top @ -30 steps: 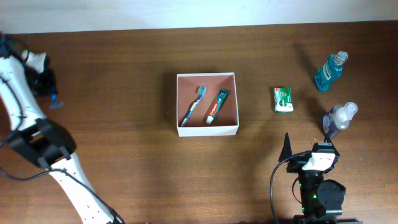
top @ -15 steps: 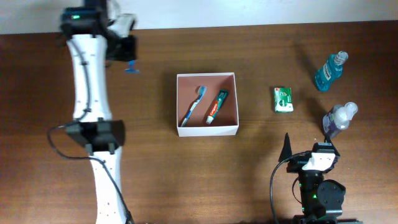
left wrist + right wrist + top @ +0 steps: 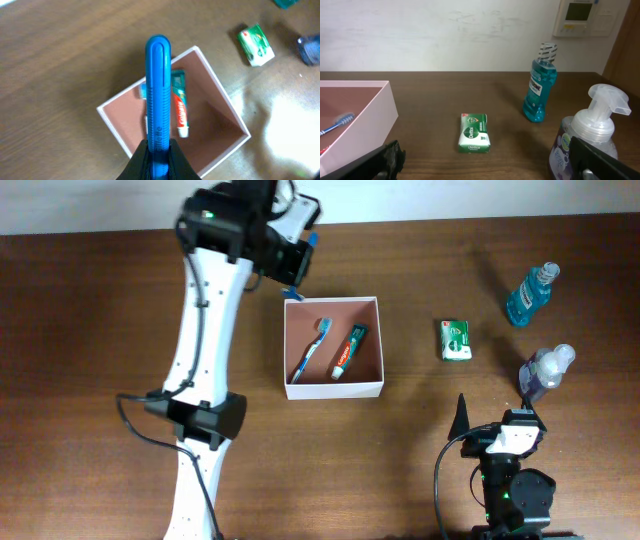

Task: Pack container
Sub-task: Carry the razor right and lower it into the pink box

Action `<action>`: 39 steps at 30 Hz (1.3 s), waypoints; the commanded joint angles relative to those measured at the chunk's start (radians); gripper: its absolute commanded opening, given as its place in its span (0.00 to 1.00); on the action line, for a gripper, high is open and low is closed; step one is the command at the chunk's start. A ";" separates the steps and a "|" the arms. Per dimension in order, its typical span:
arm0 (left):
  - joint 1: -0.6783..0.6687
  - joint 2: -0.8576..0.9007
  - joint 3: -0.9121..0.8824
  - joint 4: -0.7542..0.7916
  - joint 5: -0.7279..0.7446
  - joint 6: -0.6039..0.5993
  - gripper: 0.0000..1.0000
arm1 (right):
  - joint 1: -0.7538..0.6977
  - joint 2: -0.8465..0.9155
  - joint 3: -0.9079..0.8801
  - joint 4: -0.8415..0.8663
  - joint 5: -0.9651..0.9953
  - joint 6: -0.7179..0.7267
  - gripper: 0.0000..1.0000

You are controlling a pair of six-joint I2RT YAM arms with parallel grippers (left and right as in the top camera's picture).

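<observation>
The container (image 3: 334, 390) is a shallow white-walled box with a reddish-brown floor at mid table. A blue toothbrush (image 3: 311, 350) and a toothpaste tube (image 3: 349, 351) lie inside it. My left gripper (image 3: 293, 273) hangs above the container's back-left corner, shut on a blue razor (image 3: 158, 95). In the left wrist view the razor handle points out over the container (image 3: 112, 125) from between the fingers of the left gripper (image 3: 159, 152). My right gripper (image 3: 495, 418) rests near the front edge, open and empty; in its wrist view the right gripper (image 3: 490, 165) faces a green soap packet (image 3: 474, 133).
Right of the container lies the green soap packet (image 3: 456, 339). A blue mouthwash bottle (image 3: 530, 293) stands at the back right. A purple pump bottle (image 3: 545, 372) stands just ahead of my right gripper, close to its right finger.
My left arm has swung from the table's far left across the back to the container's back-left corner, carrying the blue razor. The right arm has not moved.
</observation>
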 commanded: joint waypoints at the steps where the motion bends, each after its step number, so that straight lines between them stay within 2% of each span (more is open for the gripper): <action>1: -0.047 -0.015 -0.080 -0.004 0.011 -0.017 0.01 | 0.008 -0.007 -0.005 -0.008 0.002 0.001 0.98; 7: -0.108 -0.015 -0.242 -0.001 0.010 -0.024 0.01 | 0.008 -0.007 -0.005 -0.007 0.002 0.001 0.98; 19: -0.154 -0.015 -0.548 0.147 -0.045 -0.025 0.00 | 0.008 -0.007 -0.005 -0.008 0.002 0.001 0.98; 26: -0.154 -0.015 -0.643 0.195 -0.042 -0.026 0.01 | 0.008 -0.007 -0.005 -0.008 0.002 0.001 0.98; 39: -0.158 -0.014 -0.764 0.327 -0.041 -0.096 0.01 | 0.008 -0.007 -0.005 -0.007 0.002 0.001 0.98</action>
